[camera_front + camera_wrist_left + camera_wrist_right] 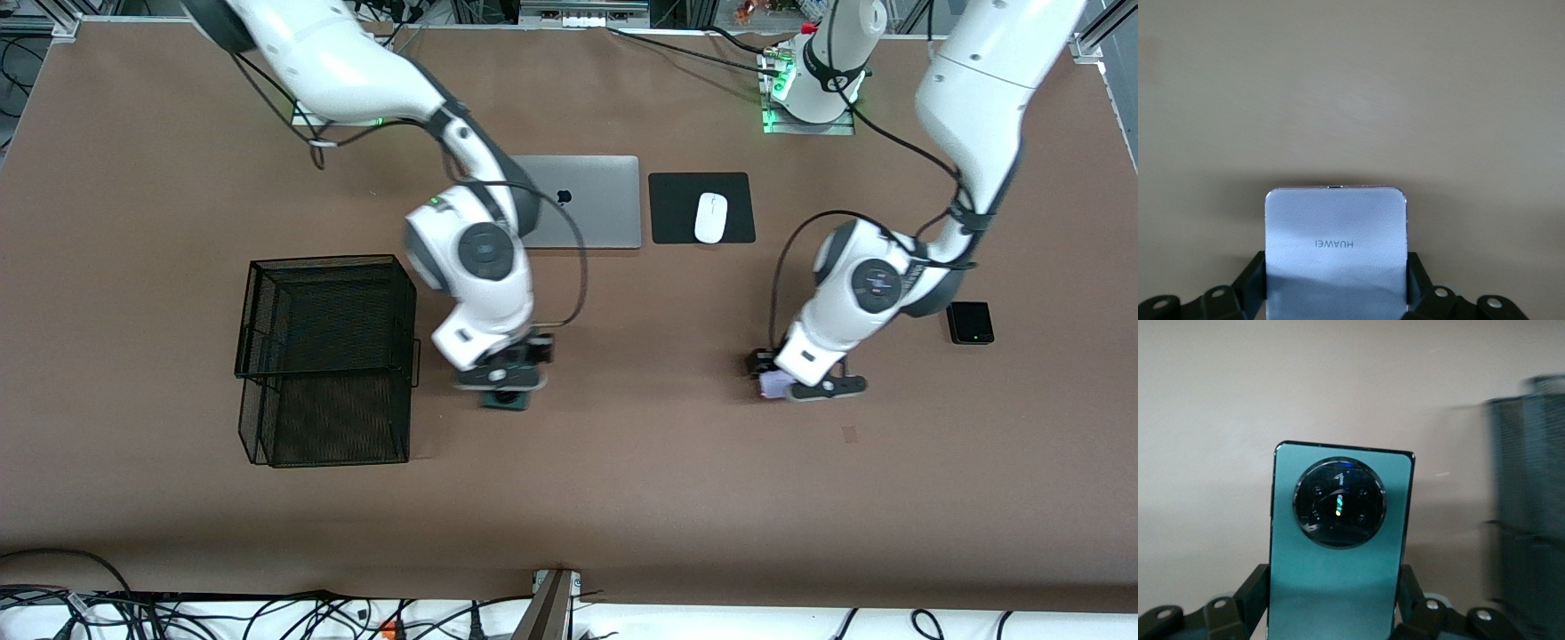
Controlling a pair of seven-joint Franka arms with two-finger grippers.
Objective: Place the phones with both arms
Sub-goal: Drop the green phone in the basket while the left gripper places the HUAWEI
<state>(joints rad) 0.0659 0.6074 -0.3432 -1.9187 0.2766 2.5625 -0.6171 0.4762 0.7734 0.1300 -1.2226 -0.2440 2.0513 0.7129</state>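
My right gripper (508,382) is shut on the dark green phone (505,400) over the bare table beside the wire basket (324,356). In the right wrist view the green phone (1338,587) stands between the fingers (1255,590), its round camera ring showing. Toward the left arm's end, my left gripper (787,380) is shut on the pale lilac-white phone (772,384) over bare table. The left wrist view shows that phone (1337,227) clamped between the fingers (1417,270). The small black phone (969,322) lies flat on the table beside the left arm.
A black wire basket (1528,507) stands toward the right arm's end. A shut silver laptop (582,200) and a white mouse (710,217) on a black pad (676,209) lie nearer the robots' bases. Cables run along the table's edge nearest the front camera.
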